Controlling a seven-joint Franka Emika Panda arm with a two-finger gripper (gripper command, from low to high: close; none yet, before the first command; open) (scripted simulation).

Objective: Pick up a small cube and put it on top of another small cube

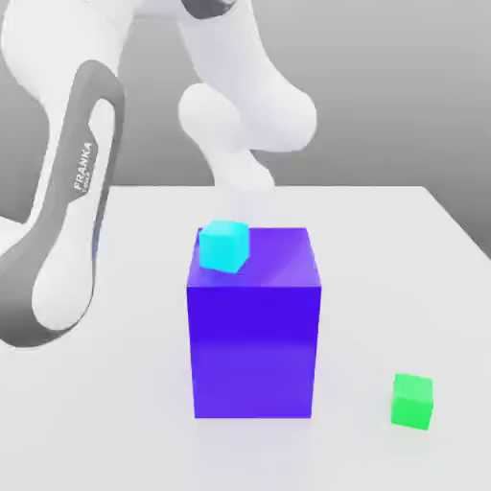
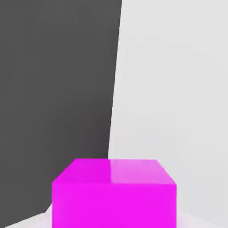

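Jaws shut — magenta cube [image 2: 114, 196] between.

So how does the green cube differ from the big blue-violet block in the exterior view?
The green cube is far smaller than the blue-violet block. The green cube stands alone on the white table, toward the exterior view's right and nearer the camera; the block stands mid-table. The green cube carries nothing, while the block has a cyan cube at its top edge. Both are plain, single-coloured and upright.
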